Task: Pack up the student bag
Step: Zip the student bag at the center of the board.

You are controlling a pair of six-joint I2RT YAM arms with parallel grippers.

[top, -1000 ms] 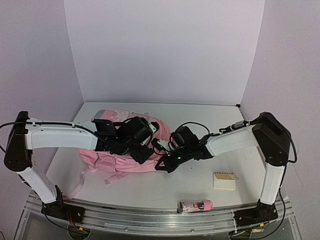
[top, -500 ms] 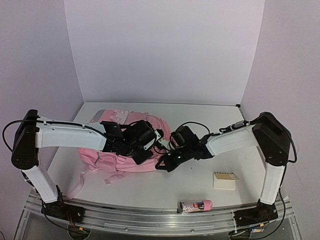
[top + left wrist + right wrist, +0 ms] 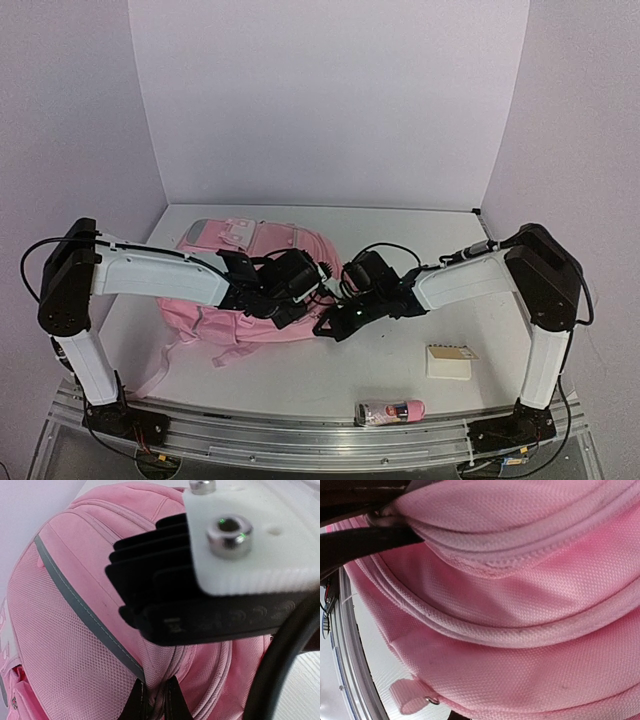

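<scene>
Starting at the near edge of the table (image 3: 330, 375), we count one pink bottle (image 3: 390, 411) lying on its side and, just behind it to the right, one cream box (image 3: 451, 361). Farther back, on the left and middle, lies the one student bag (image 3: 225, 320), flat, its long axis running roughly left to right, with its rounded end pointing right and its straps trailing toward the near left. At that rounded end we see two arms meet: the left pincer (image 3: 154, 702) is pressed together, pinching a seam of the pink fabric, and the right pincer (image 3: 333, 323) is likewise closed on a fold at the bag's edge.
</scene>
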